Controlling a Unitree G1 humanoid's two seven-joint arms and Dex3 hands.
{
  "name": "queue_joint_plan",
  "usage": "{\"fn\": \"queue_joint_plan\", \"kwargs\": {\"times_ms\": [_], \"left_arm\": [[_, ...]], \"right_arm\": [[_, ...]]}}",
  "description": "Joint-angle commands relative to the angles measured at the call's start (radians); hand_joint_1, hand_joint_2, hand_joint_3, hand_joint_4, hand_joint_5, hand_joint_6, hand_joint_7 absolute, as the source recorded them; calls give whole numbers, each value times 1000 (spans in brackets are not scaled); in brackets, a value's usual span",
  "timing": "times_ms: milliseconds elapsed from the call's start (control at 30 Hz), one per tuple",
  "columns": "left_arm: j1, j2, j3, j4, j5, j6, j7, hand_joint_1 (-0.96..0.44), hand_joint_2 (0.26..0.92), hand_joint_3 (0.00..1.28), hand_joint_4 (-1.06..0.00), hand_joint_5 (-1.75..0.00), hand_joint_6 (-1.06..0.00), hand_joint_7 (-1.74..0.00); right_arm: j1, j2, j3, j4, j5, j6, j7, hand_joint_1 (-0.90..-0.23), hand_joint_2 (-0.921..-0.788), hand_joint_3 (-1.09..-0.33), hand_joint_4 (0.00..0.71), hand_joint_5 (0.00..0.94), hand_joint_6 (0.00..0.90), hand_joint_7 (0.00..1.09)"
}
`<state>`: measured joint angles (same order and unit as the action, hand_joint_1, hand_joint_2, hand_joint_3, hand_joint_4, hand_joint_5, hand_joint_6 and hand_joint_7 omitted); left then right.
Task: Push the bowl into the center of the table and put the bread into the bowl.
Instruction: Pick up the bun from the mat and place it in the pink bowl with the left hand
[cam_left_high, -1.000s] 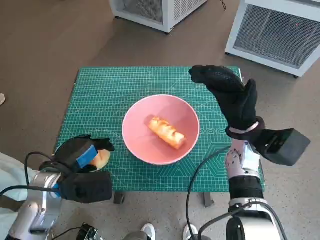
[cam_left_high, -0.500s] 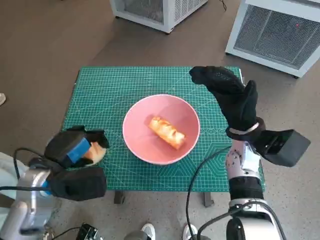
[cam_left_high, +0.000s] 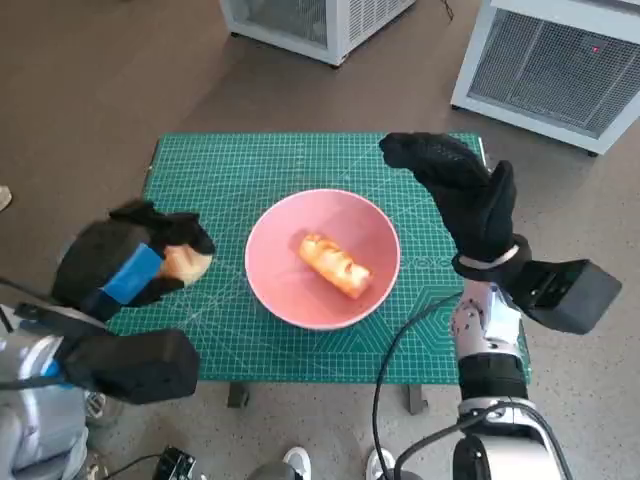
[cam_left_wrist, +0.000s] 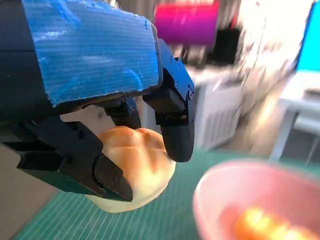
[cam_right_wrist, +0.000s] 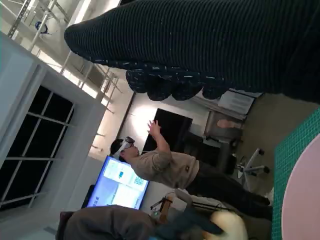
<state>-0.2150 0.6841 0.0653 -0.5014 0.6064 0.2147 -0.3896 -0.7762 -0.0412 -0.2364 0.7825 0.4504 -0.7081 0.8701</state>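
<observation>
A pink bowl (cam_left_high: 322, 258) sits near the middle of the green mat, with an orange-brown bread roll (cam_left_high: 334, 265) lying inside it. My left hand (cam_left_high: 128, 262) hovers above the mat's left side and grips a round pale bun (cam_left_high: 187, 264); the left wrist view shows the bun (cam_left_wrist: 135, 168) between the black fingers (cam_left_wrist: 175, 125), with the bowl (cam_left_wrist: 225, 200) beside it. My right hand (cam_left_high: 462, 196) is raised over the right side of the mat, fingers spread, holding nothing.
The green cutting mat (cam_left_high: 240, 170) covers the small table. White cabinets (cam_left_high: 560, 60) stand on the floor beyond the far edge. A person (cam_right_wrist: 165, 162) with one arm raised shows in the right wrist view.
My left hand has lifted the bun off the near left corner and carried it up and further over the mat. The right hand and the bowl have stayed put.
</observation>
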Motion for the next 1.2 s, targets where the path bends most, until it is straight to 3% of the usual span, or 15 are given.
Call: {"fn": "queue_joint_plan", "kwargs": {"times_ms": [33,467,767,1000,1133,1200], "left_arm": [[-54,-32,-6,-69,0,12,3,3,914,23,-759,-1053,-682,-1149],[-211,-134,-156,-57,31,-48,9,2,913,16,-771,-1064,-694,-1110],[-331,-162,-221,96,-3,-145,5,2,918,15,-760,-1085,-680,-1116],[-361,-203,-268,207,-8,-154,-5,2,918,15,-762,-1106,-681,-1093],[-357,-224,-278,236,-38,-110,-50,2,920,43,-750,-1154,-629,-1107],[-353,-226,-279,237,-59,-75,-92,2,921,112,-687,-1219,-533,-1202]], "right_arm": [[27,-7,-1,-1,6,15,5,-676,-921,-753,173,6,-1,595],[38,-6,1,-11,5,12,-2,-676,-921,-756,172,5,-1,597],[49,-7,2,-24,6,14,-4,-677,-921,-754,173,5,-1,598],[61,-7,4,-44,4,15,-10,-677,-921,-753,173,5,-1,596],[68,-8,5,-57,6,18,-13,-683,-921,-753,170,3,-1,586],[70,-10,4,-59,6,20,-15,-686,-921,-752,170,3,-1,583]]}}
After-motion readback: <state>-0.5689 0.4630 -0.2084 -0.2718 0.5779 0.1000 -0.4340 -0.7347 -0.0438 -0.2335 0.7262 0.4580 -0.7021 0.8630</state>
